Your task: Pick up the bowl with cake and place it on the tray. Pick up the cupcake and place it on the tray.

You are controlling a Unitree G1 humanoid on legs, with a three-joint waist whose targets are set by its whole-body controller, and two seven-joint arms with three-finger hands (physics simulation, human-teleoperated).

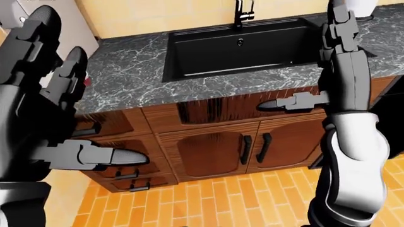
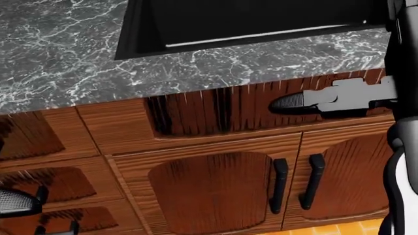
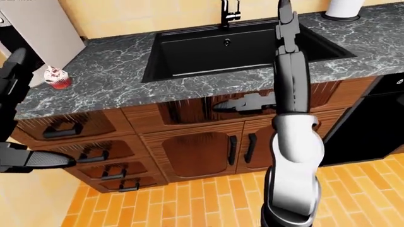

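Cupcake [image 3: 57, 77] sits at bench [image 3: 113, 71] left edge; bowl partly visible, tray not visible. Left robot hand [image 1: 44, 109] and right robot hand [image 1: 316, 71] both spread, empty. Step left, square up before reaching.

A black sink [image 3: 233, 49] sits in the gray speckled counter [image 3: 120, 75]. A tap [image 3: 228, 12] stands at its top edge. Brown cupboard doors [image 3: 202, 153] and drawers [image 3: 82, 151] with black handles are under it. The floor [image 3: 208, 203] has orange tiles.
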